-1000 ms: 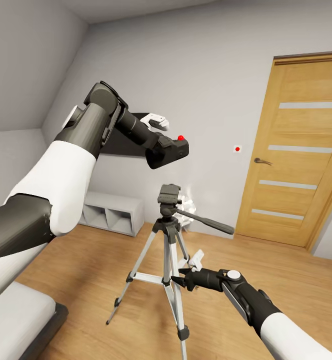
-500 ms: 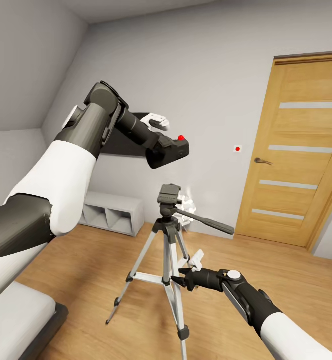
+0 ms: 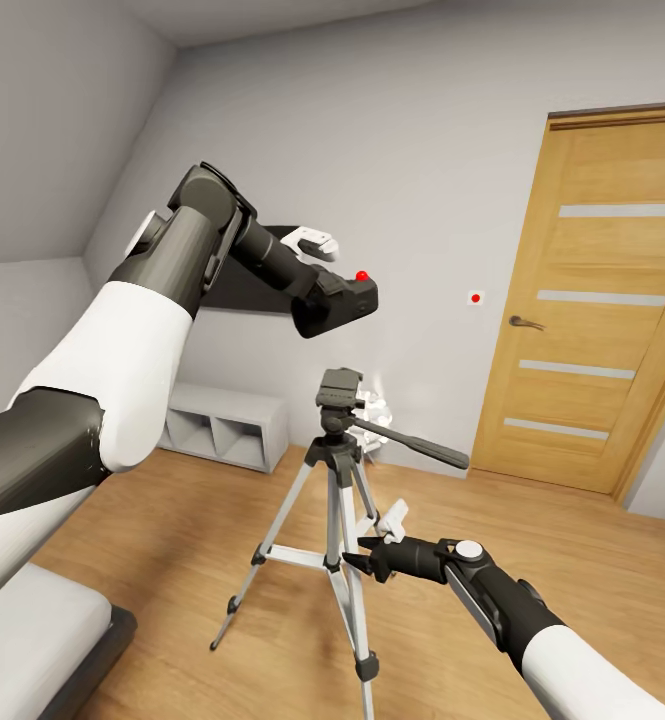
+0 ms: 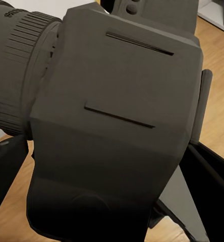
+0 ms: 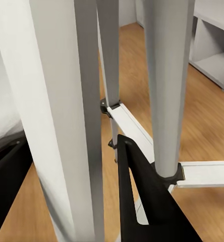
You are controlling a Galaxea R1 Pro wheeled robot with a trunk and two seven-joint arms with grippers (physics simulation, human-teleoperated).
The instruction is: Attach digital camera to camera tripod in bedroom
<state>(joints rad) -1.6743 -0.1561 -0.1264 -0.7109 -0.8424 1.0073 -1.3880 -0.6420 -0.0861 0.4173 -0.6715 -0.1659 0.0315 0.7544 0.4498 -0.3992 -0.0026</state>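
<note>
On the left, the left gripper [image 3: 317, 300] holds the digital camera [image 3: 347, 297] up in the air in front of the grey wall, its red button [image 3: 361, 275] on top. In the left wrist view the camera's dark body [image 4: 117, 126] sits close between the two black fingers [image 4: 6, 171], with the ribbed lens to one side, so the jaws are clamped on it. The camera hangs above the black head [image 3: 338, 388] of the camera tripod [image 3: 337, 490], well clear of it and a little to the left, so it is picked up and carried to the stand but not yet mounted. What is left, as I judge it, is to bring the camera over the head, lower it squarely onto the plate and let go.

In the middle the tripod stands upright on the light wood floor [image 3: 172, 520], legs spread, its long pan handle [image 3: 412, 443] pointing right toward the oak door [image 3: 592, 300].

Lower right, the right gripper [image 3: 367, 560] reaches in at the tripod's silver legs near the cross braces. The right wrist view shows one leg [image 5: 56, 126] running between its black fingers [image 5: 142, 201], which stand apart on either side; whether either pad touches the leg I cannot tell, and the jaws do not look closed on it. It seems placed to steady the stand.
</note>
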